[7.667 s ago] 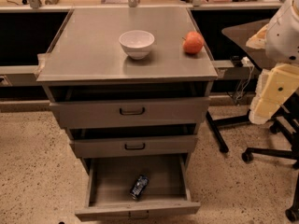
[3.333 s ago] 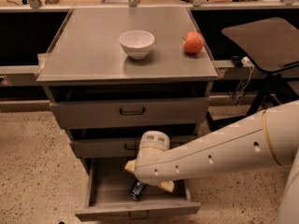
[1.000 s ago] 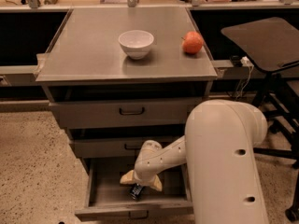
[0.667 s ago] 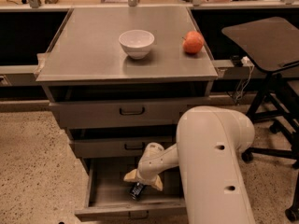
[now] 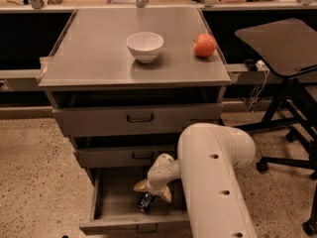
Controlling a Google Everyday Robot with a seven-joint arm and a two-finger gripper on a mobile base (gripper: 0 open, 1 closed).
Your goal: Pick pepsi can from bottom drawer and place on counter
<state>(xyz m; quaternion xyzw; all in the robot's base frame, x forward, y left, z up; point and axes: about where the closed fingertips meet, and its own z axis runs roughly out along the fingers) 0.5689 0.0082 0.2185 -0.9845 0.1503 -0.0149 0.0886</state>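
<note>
The pepsi can [image 5: 145, 201] is seen lying on the floor of the open bottom drawer [image 5: 97, 198], near the drawer's middle and somewhat toward its front. It is dark blue with light markings; the writing is too small to be read. The claw [image 5: 152, 192] is held just above the can, at about 1 o'clock from it. Its two tan fingers [image 5: 140, 186] are spread apart, one to each side of the can's upper end, so the claw is released. Whether the can is touched cannot be told.

The white arm [image 5: 214, 182] is brought in from 4 o'clock. Its thick section fills the lower right, and a slim wrist is bent down to 8 o'clock, into the drawer.

At 12 o'clock from the can, two shallower drawers [image 5: 138, 118] are stacked under the counter surface [image 5: 94, 53]. A white bowl [image 5: 145, 46] is set near the middle of that surface, and an orange-red fruit [image 5: 204, 45] is placed at 3 o'clock from the bowl, near the edge. A dark brown side table [image 5: 280, 43] is stood at 3 o'clock of the cabinet.
</note>
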